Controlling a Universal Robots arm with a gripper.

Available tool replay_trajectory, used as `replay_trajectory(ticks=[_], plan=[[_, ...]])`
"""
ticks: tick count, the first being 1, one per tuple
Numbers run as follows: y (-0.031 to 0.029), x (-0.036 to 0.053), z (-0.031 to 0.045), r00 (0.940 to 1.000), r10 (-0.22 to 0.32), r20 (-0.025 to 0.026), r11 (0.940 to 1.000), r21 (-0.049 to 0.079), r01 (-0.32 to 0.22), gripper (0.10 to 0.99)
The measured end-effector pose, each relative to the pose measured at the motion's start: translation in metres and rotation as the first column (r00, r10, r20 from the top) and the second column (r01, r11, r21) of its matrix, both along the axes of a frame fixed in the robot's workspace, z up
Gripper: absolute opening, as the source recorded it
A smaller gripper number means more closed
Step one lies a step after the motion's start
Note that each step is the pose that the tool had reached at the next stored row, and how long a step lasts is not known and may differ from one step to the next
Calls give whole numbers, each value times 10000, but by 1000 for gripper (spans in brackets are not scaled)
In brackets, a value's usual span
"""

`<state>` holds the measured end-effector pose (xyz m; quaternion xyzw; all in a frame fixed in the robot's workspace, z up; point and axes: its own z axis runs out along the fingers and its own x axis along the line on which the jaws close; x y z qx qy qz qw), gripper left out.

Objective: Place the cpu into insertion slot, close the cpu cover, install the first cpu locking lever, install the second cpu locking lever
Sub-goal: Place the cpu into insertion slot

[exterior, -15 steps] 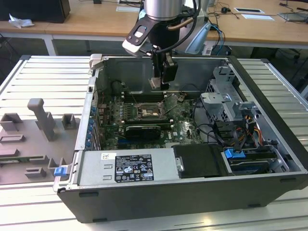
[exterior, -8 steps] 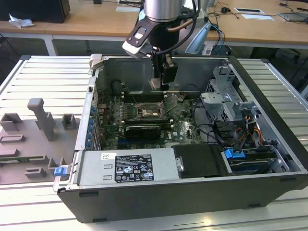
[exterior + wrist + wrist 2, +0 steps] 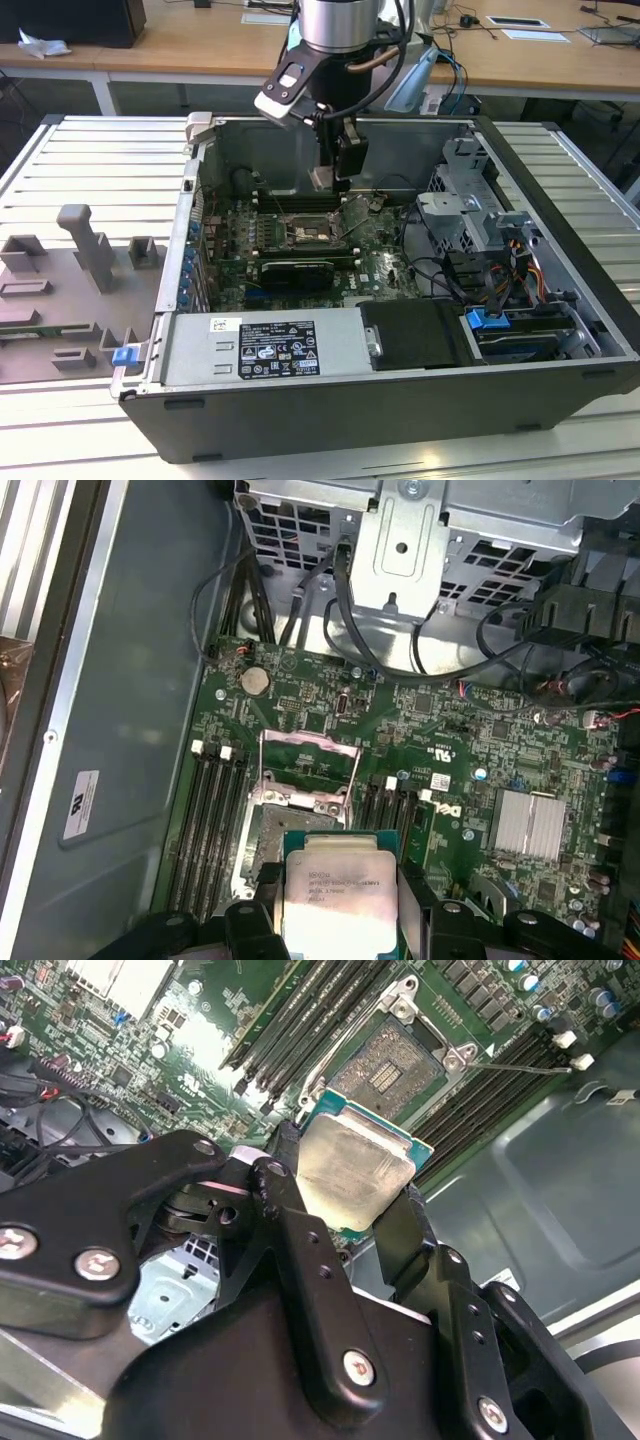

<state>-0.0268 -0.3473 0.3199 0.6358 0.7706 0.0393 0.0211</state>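
Fingers [image 3: 398, 1232] of the claw [image 3: 350, 1182] are seen nearest in both wrist views, set wide and pressed against two opposite edges of the cpu [image 3: 355, 1165]. The chip is held flat, with its silvery metal top turned toward the cameras. No side of the chip is longer than another, so no long axis has to be reckoned with. Its edges are judged to run roughly parallel to those of the socket, as shown in the first wrist view, where the cpu [image 3: 335, 890] is carried just in front of the socket frame.

Beyond the chip, the insertion slot [image 3: 392, 1065] is laid bare, with its dark contact field exposed and nothing seated in it. The slot lies past the claw's tips and below them, apart from the chip, with a clear gap between the two. Whether the chip hangs squarely over it cannot be told.

The cpu cover [image 3: 308, 738] is seen raised at the far side of the slot. A thin metal rod, taken for a locking lever [image 3: 510, 1065], stands clear beside the slot. Long memory slots [image 3: 290, 1020] flank the socket on the green circuit board [image 3: 440, 715].

Farther off, in the exterior view, the claw [image 3: 335, 170] hangs inside the open computer case [image 3: 400, 415], which rests on a slatted worktop [image 3: 90, 150].
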Motion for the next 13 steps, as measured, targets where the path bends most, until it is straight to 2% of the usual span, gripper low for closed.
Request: replay_trajectory(ticks=[4, 6, 13], plan=[[2, 0, -21, 9987, -514, 1, 9987, 0, 514, 541], [1, -1, -38, 9944, -1057, 1, 9944, 1, 1057, 541], [2, -10, -87, 9901, -1404, 1, 9901, 1, 1404, 541]])
